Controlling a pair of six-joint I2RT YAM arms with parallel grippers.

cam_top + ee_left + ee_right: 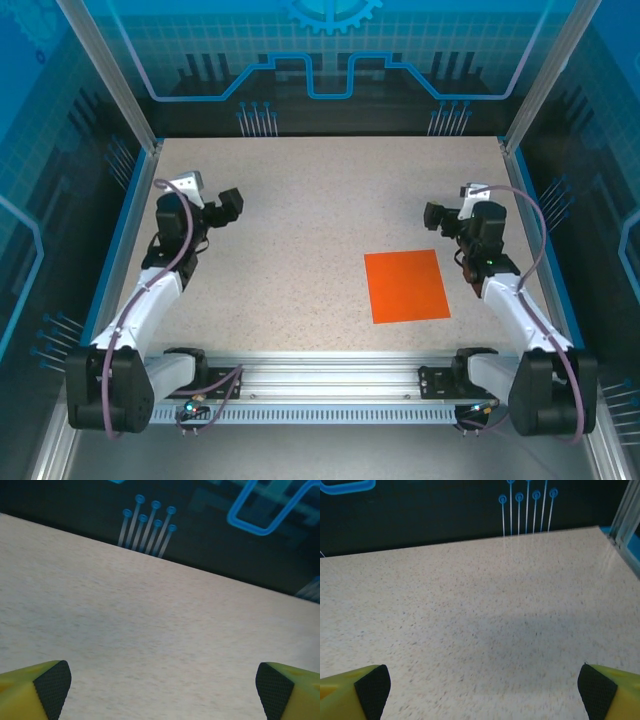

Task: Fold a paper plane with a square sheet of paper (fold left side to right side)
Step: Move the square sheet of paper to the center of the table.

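Both left tool [232,205] and right tool [433,215] gape empty; orange sheet [406,286] lies near right.

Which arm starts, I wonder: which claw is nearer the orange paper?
Right. The right claw is near the orange paper, past its far-right corner; the left claw, far to its left.

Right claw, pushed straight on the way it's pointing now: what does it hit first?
Probably the bare table, which the right claw tilts down toward; nothing lies in that line before the back wall. The square sheet of paper lies outside that line.
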